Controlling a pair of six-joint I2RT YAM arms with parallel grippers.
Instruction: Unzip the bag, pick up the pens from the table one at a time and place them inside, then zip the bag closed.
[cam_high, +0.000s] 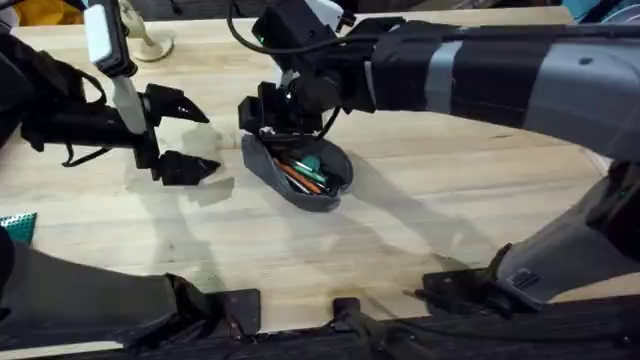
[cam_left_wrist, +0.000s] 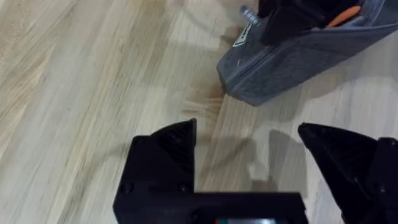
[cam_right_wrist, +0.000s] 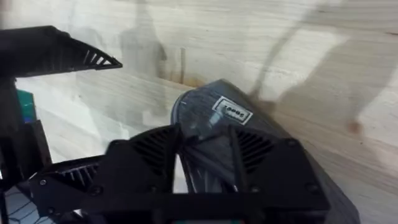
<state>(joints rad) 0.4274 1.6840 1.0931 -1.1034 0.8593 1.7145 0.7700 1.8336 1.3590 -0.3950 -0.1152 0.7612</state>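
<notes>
On the left of the counter (cam_high: 420, 230), your left hand (cam_high: 190, 135) hovers with jaws spread wide and empty, just beside the bag (cam_high: 298, 170), which lies mid-counter, unzipped, with the pens (cam_high: 303, 170) inside. The bag should be light, soft and apt to slide, so pinch the fabric end beside the zip. Your right hand (cam_high: 268, 120) sits at its far end, apparently nipping the fabric; the small white label (cam_right_wrist: 231, 112) can't be read.
</notes>
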